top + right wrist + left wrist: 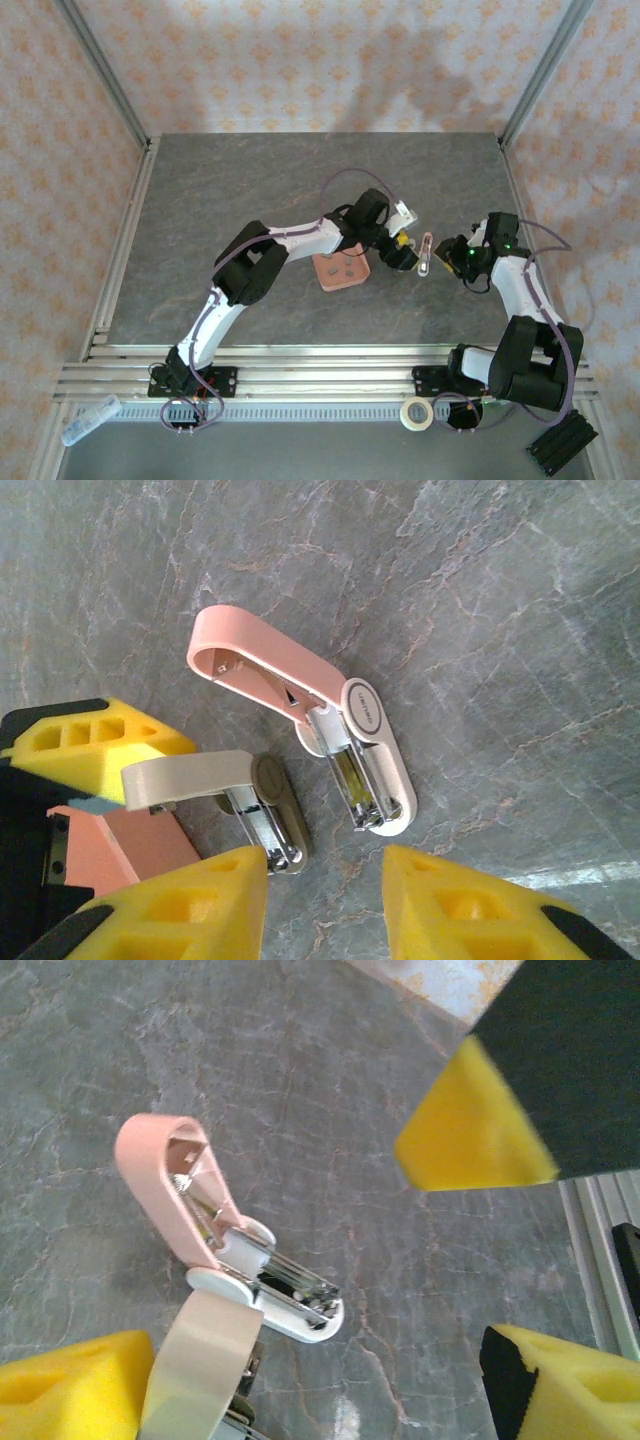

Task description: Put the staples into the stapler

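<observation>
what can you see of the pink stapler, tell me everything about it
The pink stapler is tiny, glossy plastic with metal inside. It lies on the grey stone-look table, hinged open in a V: the pale pink top arm folded back, hollow underside showing, and the white base with its metal staple channel exposed. A white oval cap covers the hinge. Whether it is loaded cannot be told. A cream stapler lies close beside it, seemingly apart; only the table clearly touches it.

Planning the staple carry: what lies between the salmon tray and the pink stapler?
The cream stubby piece lies between tray and stapler, seen in the right wrist view. In the top view the left gripper sits there too.
</observation>
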